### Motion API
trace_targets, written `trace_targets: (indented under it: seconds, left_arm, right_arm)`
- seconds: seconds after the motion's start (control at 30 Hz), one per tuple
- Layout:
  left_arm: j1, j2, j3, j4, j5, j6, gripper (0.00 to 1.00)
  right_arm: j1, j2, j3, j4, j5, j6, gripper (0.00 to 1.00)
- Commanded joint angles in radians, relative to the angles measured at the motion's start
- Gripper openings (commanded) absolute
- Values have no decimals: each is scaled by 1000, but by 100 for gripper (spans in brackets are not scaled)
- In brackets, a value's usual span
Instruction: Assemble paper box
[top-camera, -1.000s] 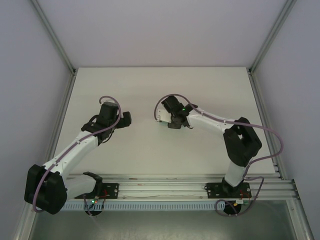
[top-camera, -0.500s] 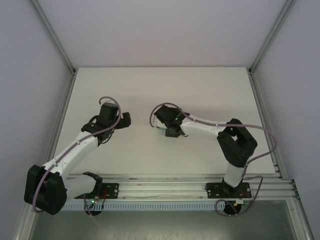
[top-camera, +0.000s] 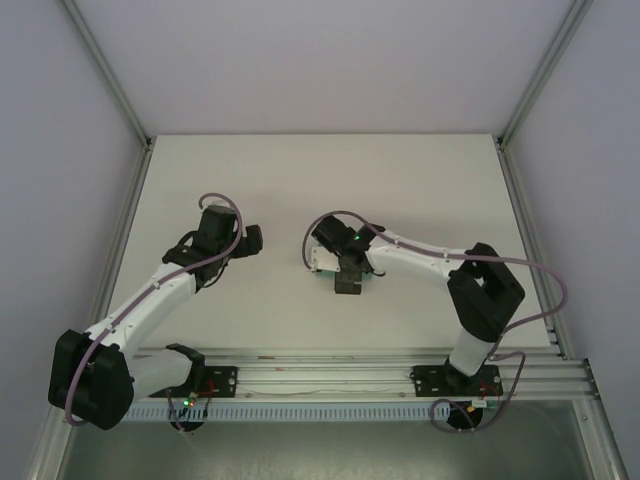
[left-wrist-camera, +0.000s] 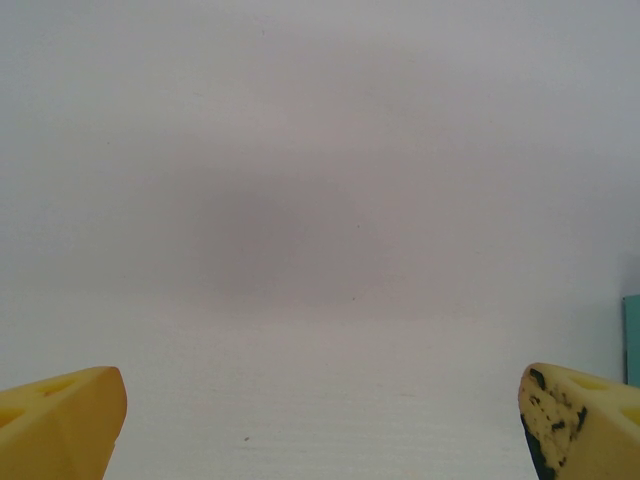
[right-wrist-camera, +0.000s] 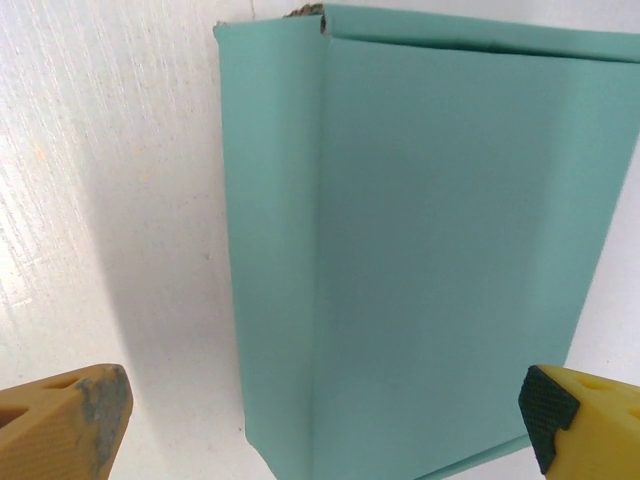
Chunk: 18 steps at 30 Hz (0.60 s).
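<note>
paper box (right-wrist-camera: 430, 250): teal card, folded into a flat squarish packet, lying flat on the white worktop (top-camera: 300, 170) near its middle, under the right hand
long axis: in the right wrist view it runs up the frame, away from the fingers
folds: a narrow flap is turned over along the left side with a crease beside it; another fold runs across the far end, with raw card showing at that corner
inside of box: hidden by the folded panels, cannot tell
right hand (right-wrist-camera: 325, 425): released, fingers spread wide, one tip past each long side of the box, gripping nothing
left hand (left-wrist-camera: 320, 420): released, fingers wide apart over bare worktop, well left of the box; a teal sliver (left-wrist-camera: 632, 338) shows at the right edge of its view
open room: bare worktop lies on every side of the box, and the side frames and the near rail (top-camera: 330, 375) are well apart from it
</note>
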<state>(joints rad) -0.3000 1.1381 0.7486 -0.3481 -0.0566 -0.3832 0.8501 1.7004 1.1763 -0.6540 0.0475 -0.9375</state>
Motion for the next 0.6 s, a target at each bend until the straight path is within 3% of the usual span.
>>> trace_targets:
  seconds: [0.0,0.1,0.23,0.33,0.47,0.57]
  left_arm:
    - [6,-9,-3,27,-19,20,100]
    - [8,-27,-4,50,-58,25,100]
    - [53,-45,-41,141,-96,35,100]
    - [142,-21,-70,211,-151,13,100]
    - [255,33,-201,497,-239,75,100]
    - [341,63,-215,558,-160,84,100]
  right_arm:
    - [-19,-108,-40,58,-43,41,100]
    - [-84,-214,-103,199,-60,149,100]
    - [-234,-353,-203,402,15,427,100]
    - [-381,-453,-289,498,48,636,100]
    - [-599,-544,-475,690,63,844,100]
    - [-730,-582,-677,982,26,936,100]
